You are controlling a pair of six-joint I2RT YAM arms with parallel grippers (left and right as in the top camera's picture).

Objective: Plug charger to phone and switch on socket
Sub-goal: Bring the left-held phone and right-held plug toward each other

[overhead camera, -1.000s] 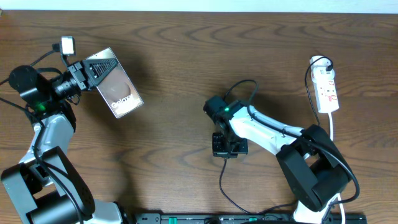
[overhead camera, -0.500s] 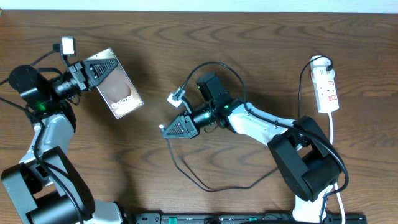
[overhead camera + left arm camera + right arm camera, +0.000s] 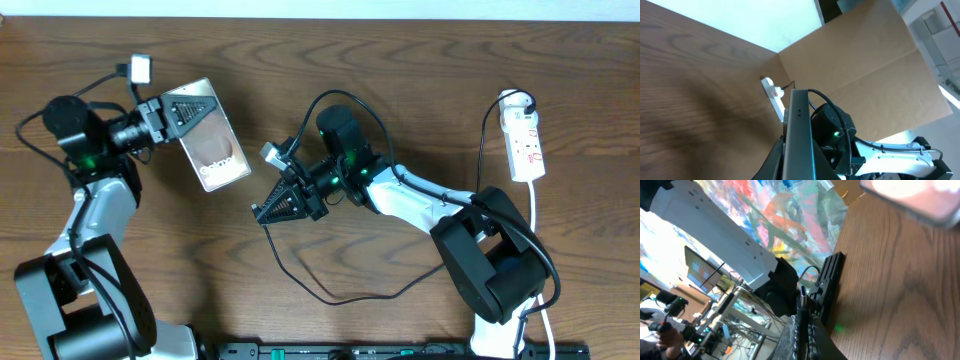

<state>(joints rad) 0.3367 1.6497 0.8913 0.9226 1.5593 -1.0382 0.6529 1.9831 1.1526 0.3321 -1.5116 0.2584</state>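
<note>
**Inspection: phone and charger both in hand, not yet joined**

The wooden counter (image 3: 420,70) carried both arms and the task items. The left arm (image 3: 95,200) reached along the left side. The right arm (image 3: 430,205) stretched from the lower right toward the centre.

The bronze-brown phone (image 3: 212,140) was held at upper left, with its lettered face up in the overhead view. The left claw (image 3: 168,112) was clamped narrow on the phone's upper-left end. In the left wrist view the phone (image 3: 797,135) showed edge-on between the fingers and appeared lifted off the counter. Its free end pointed toward the right claw, near it but apart.

The white socket (image 3: 525,140) lay at the far right edge, well apart from both claws. A dark cable entered its top end and its white cord (image 3: 533,205) ran downward. The state of its switch could not be determined.

The charger (image 3: 330,295) trailed as a thin black cable in a loose loop on the counter below the right arm. The right claw (image 3: 262,212) was closed tight on the charger's end. In the right wrist view the small black plug tip (image 3: 803,294) stood out beyond the fingers (image 3: 799,330). The phone (image 3: 915,195) appeared there only as a blur at upper right. Plug tip and phone were not in contact.
</note>
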